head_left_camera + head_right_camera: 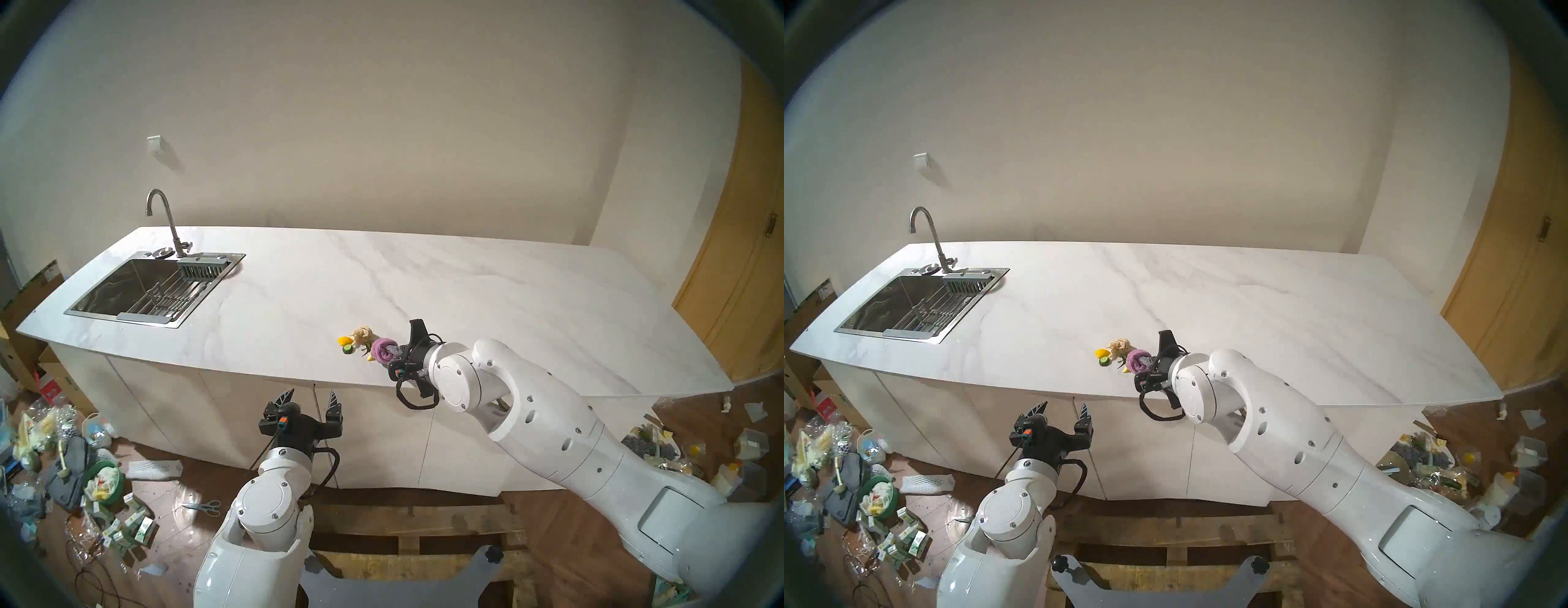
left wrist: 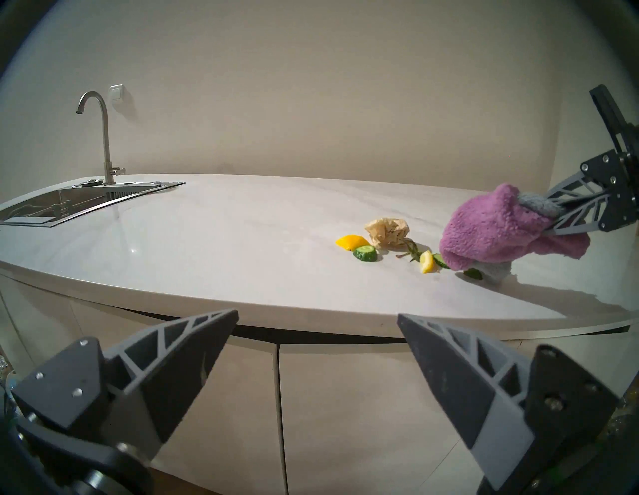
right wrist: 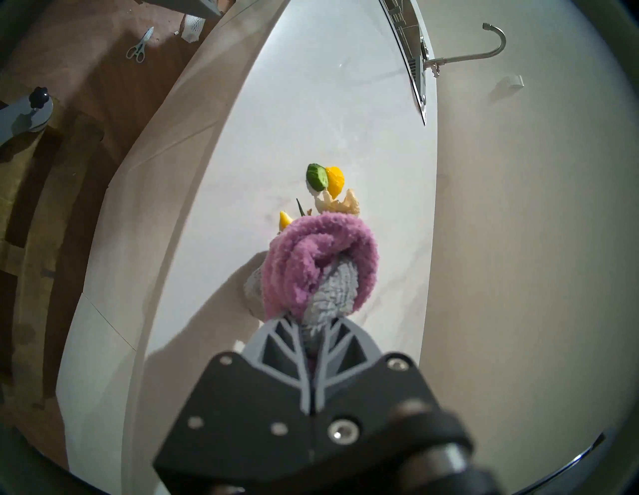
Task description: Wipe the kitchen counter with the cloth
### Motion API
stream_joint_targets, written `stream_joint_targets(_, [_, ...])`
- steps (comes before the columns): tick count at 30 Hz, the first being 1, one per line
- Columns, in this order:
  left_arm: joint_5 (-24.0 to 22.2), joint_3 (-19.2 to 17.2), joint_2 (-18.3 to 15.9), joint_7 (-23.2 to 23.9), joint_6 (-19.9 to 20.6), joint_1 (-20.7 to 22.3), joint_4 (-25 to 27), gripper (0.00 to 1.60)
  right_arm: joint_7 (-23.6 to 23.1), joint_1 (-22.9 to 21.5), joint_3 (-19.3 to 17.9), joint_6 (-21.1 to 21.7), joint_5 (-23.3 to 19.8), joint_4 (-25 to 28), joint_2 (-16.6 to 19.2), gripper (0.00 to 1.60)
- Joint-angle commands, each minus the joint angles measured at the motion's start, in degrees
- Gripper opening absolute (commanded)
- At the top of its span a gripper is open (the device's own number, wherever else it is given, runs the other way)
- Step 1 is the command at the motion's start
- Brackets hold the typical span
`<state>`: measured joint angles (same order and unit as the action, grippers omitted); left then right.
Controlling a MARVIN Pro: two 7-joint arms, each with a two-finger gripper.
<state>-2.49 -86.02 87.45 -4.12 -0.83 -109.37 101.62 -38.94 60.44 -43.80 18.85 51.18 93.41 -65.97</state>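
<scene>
I have the right pincer (image 3: 313, 332) clamped shut on the purple cloth (image 3: 318, 262), low centre of the right wrist view, its bunched end down on the white tabletop (image 1: 466, 297) just beside the lemon and cucumber scraps (image 2: 363, 254) and the beige paper wad (image 2: 387, 232). The left pincer (image 1: 309, 403) hangs open and empty below the tabletop's front edge, bottom centre of the head view. I judge the wiping stroke is in hand; next I must keep the cloth pressed flat and push on toward the sink (image 1: 148, 288) at upper left, without letting scraps slip past.
</scene>
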Motion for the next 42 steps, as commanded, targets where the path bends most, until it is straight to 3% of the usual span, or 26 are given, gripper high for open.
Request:
stream_joint_targets(1, [0.0, 0.1, 0.0, 0.1, -0.4, 0.3, 1.5, 1.6, 2.4, -3.9, 0.3, 0.0, 1.0, -3.2, -5.5, 0.0])
stream_joint_targets(12, [0.0, 0.1, 0.0, 0.1, -0.4, 0.3, 1.5, 1.6, 7.8, -7.2, 1.3, -0.1, 2.1, -12.7, -12.0, 0.0])
stream_joint_targets(21, [-0.1, 0.1, 0.0, 0.1, -0.4, 0.3, 1.5, 1.6, 9.6, -7.9, 1.5, -0.8, 1.4, -14.9, -14.7, 0.0])
stream_joint_targets(26, [-0.1, 0.1, 0.0, 0.1, -0.4, 0.3, 1.6, 1.6, 7.2, -7.5, 0.7, -1.8, 0.5, -11.5, -11.4, 0.0])
stream_joint_targets(29, [-0.1, 0.1, 0.0, 0.1, -0.4, 0.3, 1.6, 1.6, 3.2, -7.2, 0.6, -2.5, -0.1, -7.6, -7.9, 0.0])
stream_joint_targets(33, [-0.1, 0.1, 0.0, 0.1, -0.4, 0.3, 1.6, 1.6, 1.3, -7.0, -0.3, -2.8, -0.9, -6.6, -6.2, 0.0])
stream_joint_targets(35, [-0.1, 0.1, 0.0, 0.1, -0.4, 0.3, 1.5, 1.6, -0.2, -5.8, -1.9, -2.1, -1.4, -2.6, -3.3, 0.0])
stream_joint_targets(36, [-0.1, 0.2, 0.0, 0.1, -0.4, 0.3, 1.5, 1.6, 0.2, -6.6, -2.3, -2.5, -1.3, -4.7, -3.9, 0.0])
stream_joint_targets(41, [-0.1, 0.2, 0.0, 0.1, -0.4, 0.3, 1.5, 1.6, -0.5, -5.1, -5.5, -1.6, -1.2, 0.6, 1.4, 0.0])
stream_joint_targets(42, [-0.1, 0.2, 0.0, 0.1, -0.4, 0.3, 1.5, 1.6, -1.5, -4.6, -6.9, -2.3, 0.0, 0.1, 0.8, 0.0])
